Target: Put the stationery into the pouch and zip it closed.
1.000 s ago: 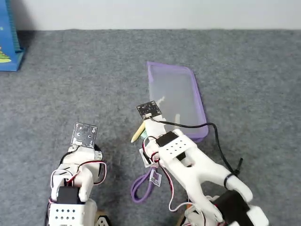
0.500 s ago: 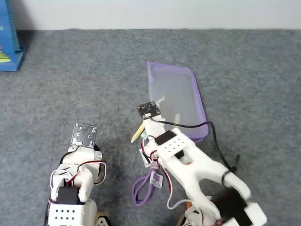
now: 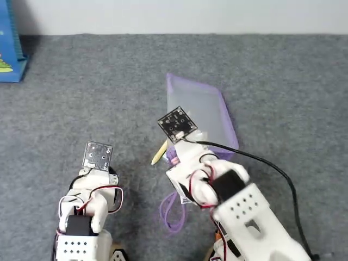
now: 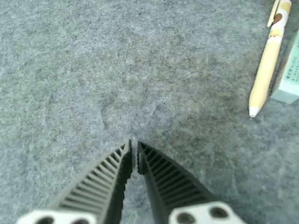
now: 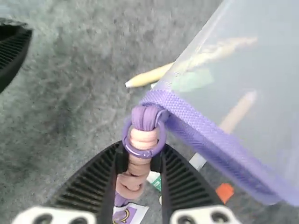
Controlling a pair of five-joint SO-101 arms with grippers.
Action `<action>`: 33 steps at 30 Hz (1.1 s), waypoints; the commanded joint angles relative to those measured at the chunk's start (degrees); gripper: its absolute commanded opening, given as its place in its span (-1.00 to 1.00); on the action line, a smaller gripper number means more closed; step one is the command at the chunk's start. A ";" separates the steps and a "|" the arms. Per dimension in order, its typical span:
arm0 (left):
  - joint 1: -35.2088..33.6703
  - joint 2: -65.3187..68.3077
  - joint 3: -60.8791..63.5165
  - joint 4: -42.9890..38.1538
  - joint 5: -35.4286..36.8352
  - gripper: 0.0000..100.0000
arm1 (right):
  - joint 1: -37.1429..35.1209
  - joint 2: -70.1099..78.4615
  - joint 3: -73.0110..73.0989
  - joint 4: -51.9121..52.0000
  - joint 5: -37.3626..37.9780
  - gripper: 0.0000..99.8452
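Observation:
The translucent purple pouch (image 3: 202, 111) lies mid-table, its near corner (image 5: 161, 103) raised. My right gripper (image 5: 139, 153) is shut on the pouch's purple strap (image 5: 142, 122) at its ring; the strap's loop (image 3: 171, 213) trails beside that arm. A cream pen (image 3: 159, 153) lies on the carpet next to the pouch's near corner, with a pale green eraser (image 4: 288, 71) beside it. Through the pouch wall another pen (image 5: 237, 112) shows faintly. My left gripper (image 4: 134, 151) rests shut and empty on the carpet, to the left of the cream pen (image 4: 267, 63).
Grey carpet (image 3: 98, 81) covers the table. A blue box (image 3: 10, 49) stands at the far left edge. A black cable (image 3: 266, 163) runs from the right arm's wrist. A small orange piece (image 5: 224, 192) lies under the pouch's near edge.
The right arm has swung and turned, pulling the strap. The pouch's near corner has lifted and the pouch has skewed leftward. The strap loop has shifted right. The left arm has not moved.

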 commanded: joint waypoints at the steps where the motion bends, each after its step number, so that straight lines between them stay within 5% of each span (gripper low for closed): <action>1: -0.26 -0.35 -0.75 0.35 -0.44 -0.96 | -0.57 -4.44 -1.85 1.19 0.97 -0.98; 21: -0.44 -0.62 -1.71 2.02 -0.79 -0.96 | -3.30 -15.96 2.46 1.80 -4.84 -0.98; 26: -9.76 -0.62 -7.69 2.02 -0.44 -0.96 | -3.21 -19.47 6.59 -0.66 -4.66 -0.98; 33: -8.53 -0.62 -9.45 -5.10 4.31 -0.95 | -3.12 -25.45 11.43 -6.37 -4.75 -0.98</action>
